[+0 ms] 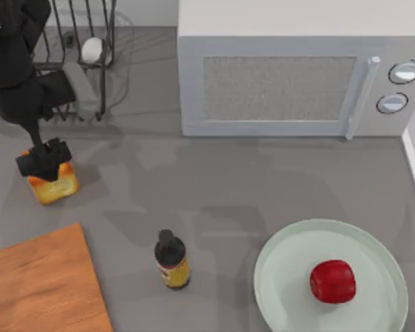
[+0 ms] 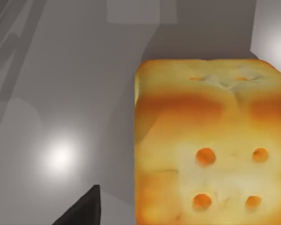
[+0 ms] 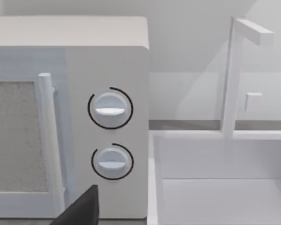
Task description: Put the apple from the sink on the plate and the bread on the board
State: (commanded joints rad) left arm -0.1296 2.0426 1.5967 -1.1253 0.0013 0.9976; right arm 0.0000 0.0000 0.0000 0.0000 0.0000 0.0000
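Sitting on the grey table [image 1: 228,200], the bread [image 1: 54,187] is directly under the left gripper [image 1: 44,160], which covers its upper part in the top view. The bread is almost a cube, so it has no clear long axis; its toasted golden crust faces up, and in the top view it stands a little turned against the table edges. In the left wrist view the bread [image 2: 210,145] is very near, with one dark fingertip [image 2: 82,211] beside it and apart from it. I cannot tell how far the fingers are open or if they hold the bread.

From the left gripper, the board [image 1: 41,283] lies near, toward the front edge of the table, with a strip of bare grey table between it and the bread. Behind the gripper stands a black wire rack [image 1: 79,55] with a small white ball [image 1: 92,49] in it. Farther toward the right side stands a dark bottle [image 1: 171,259], well apart from the bread.

The apple [image 1: 332,281] lies on the plate [image 1: 290,263], far to the right. A white microwave [image 1: 297,76] stands at the back.

The right wrist view faces the microwave knobs [image 3: 110,108] and a white sink [image 3: 220,178].
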